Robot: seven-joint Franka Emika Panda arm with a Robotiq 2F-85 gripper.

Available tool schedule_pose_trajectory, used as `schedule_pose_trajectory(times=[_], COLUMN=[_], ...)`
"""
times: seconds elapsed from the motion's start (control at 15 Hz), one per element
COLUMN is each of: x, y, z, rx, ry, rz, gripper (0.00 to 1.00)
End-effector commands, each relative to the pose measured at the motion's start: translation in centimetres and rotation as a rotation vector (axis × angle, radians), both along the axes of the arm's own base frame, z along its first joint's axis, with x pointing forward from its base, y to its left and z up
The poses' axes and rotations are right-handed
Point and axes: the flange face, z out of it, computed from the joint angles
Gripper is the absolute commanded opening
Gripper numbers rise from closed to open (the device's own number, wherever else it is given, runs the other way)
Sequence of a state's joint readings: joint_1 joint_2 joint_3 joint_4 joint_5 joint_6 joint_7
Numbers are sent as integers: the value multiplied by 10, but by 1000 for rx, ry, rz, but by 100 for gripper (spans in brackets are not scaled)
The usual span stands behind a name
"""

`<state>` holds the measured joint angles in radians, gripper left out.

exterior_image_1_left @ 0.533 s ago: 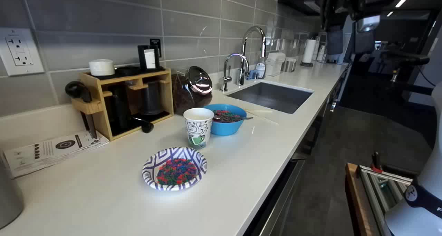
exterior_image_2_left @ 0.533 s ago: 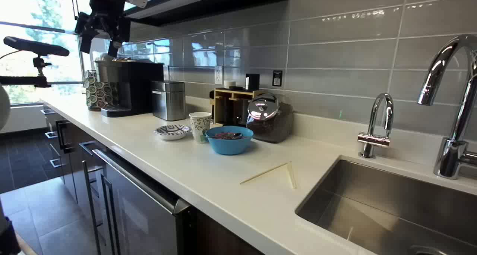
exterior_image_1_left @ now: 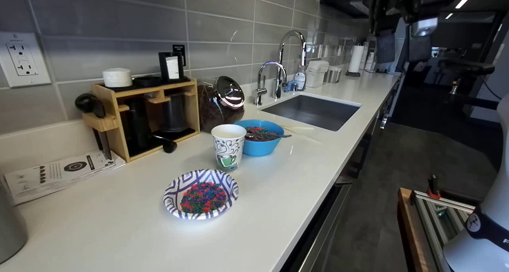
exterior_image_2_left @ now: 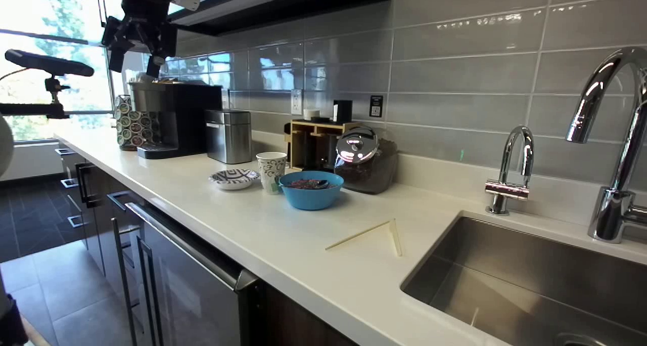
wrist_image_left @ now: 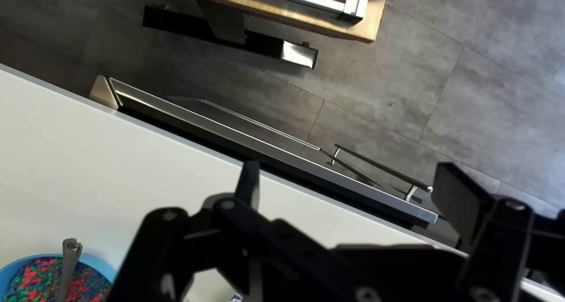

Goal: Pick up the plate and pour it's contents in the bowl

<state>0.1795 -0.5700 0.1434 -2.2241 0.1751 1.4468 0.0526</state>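
Note:
The plate (exterior_image_1_left: 231,187) with a blue-and-white zigzag rim lies flat on the counter, also in an exterior view (exterior_image_2_left: 232,185). Its contents (exterior_image_1_left: 203,198), a heap of red, purple and green bits, sit in it. The bright blue bowl (exterior_image_1_left: 260,148) stands beyond the white cup (exterior_image_1_left: 229,149) and holds similar bits and a spoon. The bowl (wrist_image_left: 96,263) shows at the wrist view's lower left. A sliver of blue-and-white pattern, likely the plate, shows at its bottom edge. My gripper (exterior_image_2_left: 135,65) hangs high above the counter, apart from everything. Its fingers (wrist_image_left: 348,178) are wide apart with nothing between them.
The cup stands between plate and bowl. A wooden organizer (exterior_image_1_left: 123,152) and a dark jar (exterior_image_2_left: 379,171) stand along the wall. Pale sticks (exterior_image_2_left: 360,234) lie near the sink (exterior_image_2_left: 455,250). A coffee machine (exterior_image_2_left: 194,118) and a steel canister (exterior_image_2_left: 235,138) stand farther along. A shelf (exterior_image_2_left: 283,7) overhangs.

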Motion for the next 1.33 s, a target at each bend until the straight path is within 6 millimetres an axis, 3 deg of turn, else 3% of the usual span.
schedule_pose_trajectory(times=[0.0,0.27,0.47,0.67,0.93,1.27], x=[0,0,20,44,73,95], y=[0,0,-8,-19,-18,-10], z=[1,1,-14,-40,-81,-136], rx=[0,0,24,72,198,181], ry=[1,1,3,-9,-33,-75], rz=[0,0,-107,-254,-404,-666], gripper=[100,100,100,100,100,100])
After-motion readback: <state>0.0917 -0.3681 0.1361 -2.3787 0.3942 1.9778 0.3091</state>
